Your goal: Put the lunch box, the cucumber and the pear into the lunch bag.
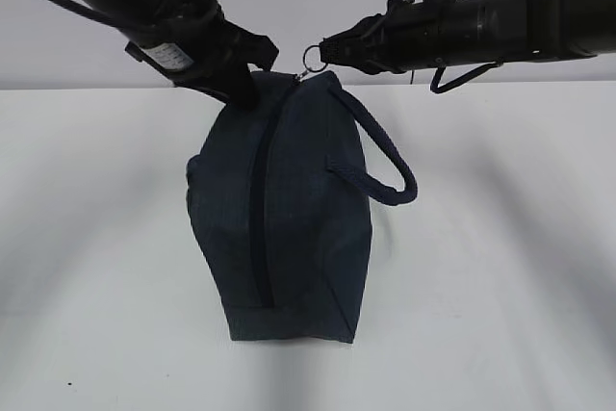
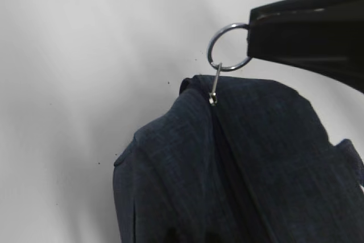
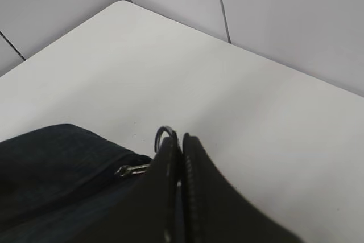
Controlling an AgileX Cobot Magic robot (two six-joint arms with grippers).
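The navy lunch bag (image 1: 289, 209) lies on the white table with its long zipper (image 1: 258, 209) shut along the top. My right gripper (image 1: 325, 53) is shut on the silver ring pull (image 1: 313, 57) at the bag's far end; the ring also shows in the right wrist view (image 3: 164, 136) and the left wrist view (image 2: 227, 46). My left gripper (image 1: 243, 84) sits on the bag's far left top corner, with the fabric (image 2: 187, 169) bunched up under it, and looks shut on it. The lunch box, the cucumber and the pear are out of view.
One looped handle (image 1: 385, 156) hangs out to the bag's right. The white table (image 1: 500, 267) stretches on all sides of the bag, with a pale wall (image 3: 284, 15) behind its far edge.
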